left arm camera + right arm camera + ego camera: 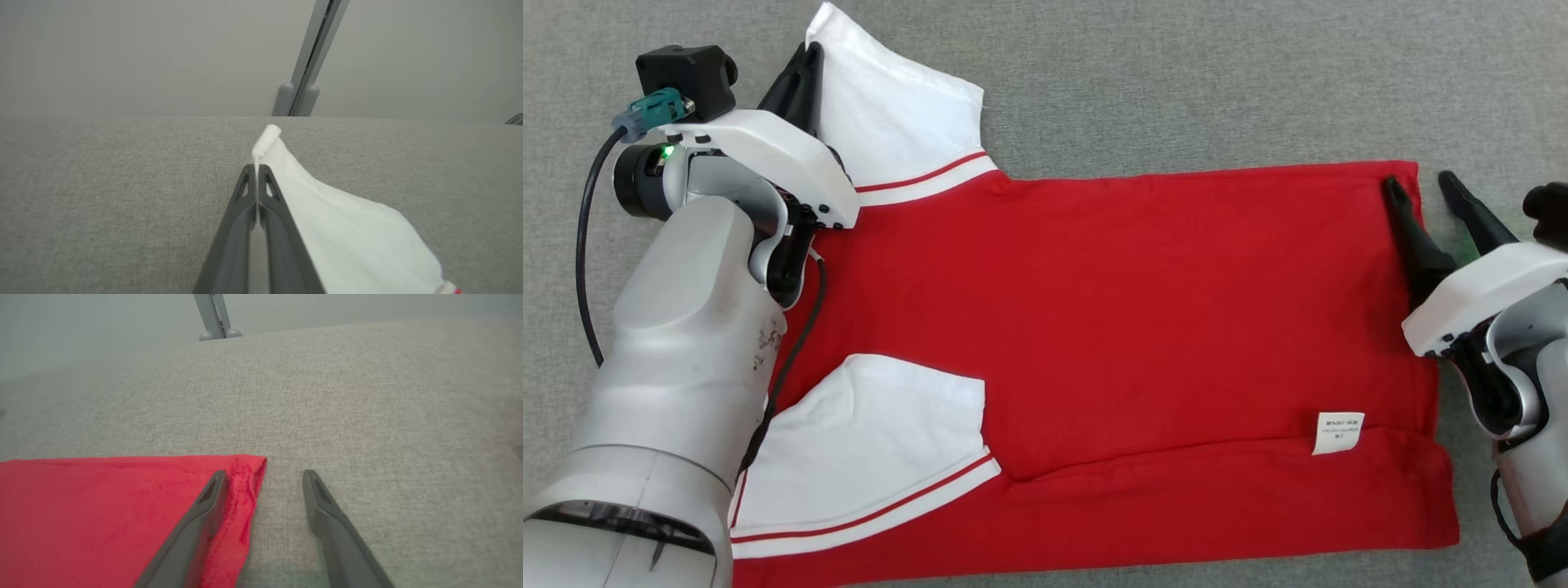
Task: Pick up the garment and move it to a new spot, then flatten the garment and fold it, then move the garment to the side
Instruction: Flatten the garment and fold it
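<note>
The garment (1111,327) is a red shirt with white sleeves, spread flat on the grey cloth surface with its near long edge folded over. My left gripper (805,69) is shut on the far white sleeve (890,131); in the left wrist view the sleeve's edge (267,141) pokes out past my closed left gripper (256,169). My right gripper (1421,186) is open at the shirt's far right corner. In the right wrist view my right gripper (264,477) straddles the red corner (249,469), one finger on the cloth, the other on the bare surface.
A white care label (1338,431) sits on the shirt near the right hem. A second white sleeve (874,441) lies folded at the near left. The grey fabric surface (1176,82) stretches beyond the shirt. A grey post (306,61) stands past the far edge.
</note>
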